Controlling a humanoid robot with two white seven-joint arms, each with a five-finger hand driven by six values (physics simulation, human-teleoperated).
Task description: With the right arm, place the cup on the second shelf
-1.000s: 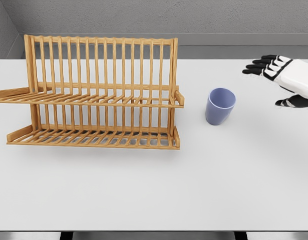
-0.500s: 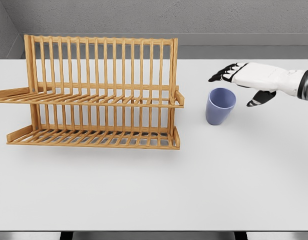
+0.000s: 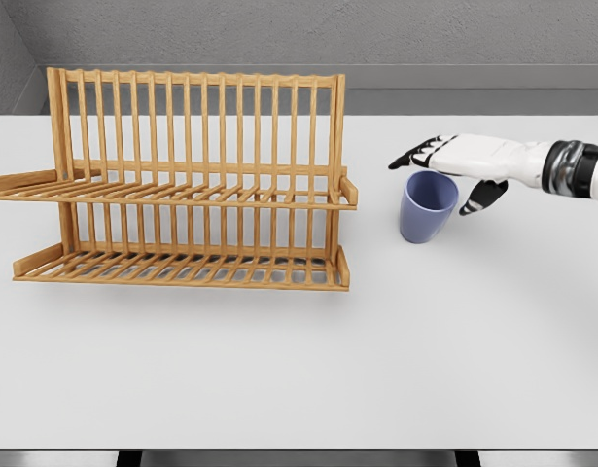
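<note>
Fingers (image 3: 415,154) of right hand (image 3: 464,161) spread, empty, over cup (image 3: 427,207) rim.

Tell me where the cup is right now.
In the head view the cup stands upright on the table, right of the rack, with the right hand open just over its rim.

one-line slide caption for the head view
Right hand open over the blue cup beside the wooden dish rack.
</note>
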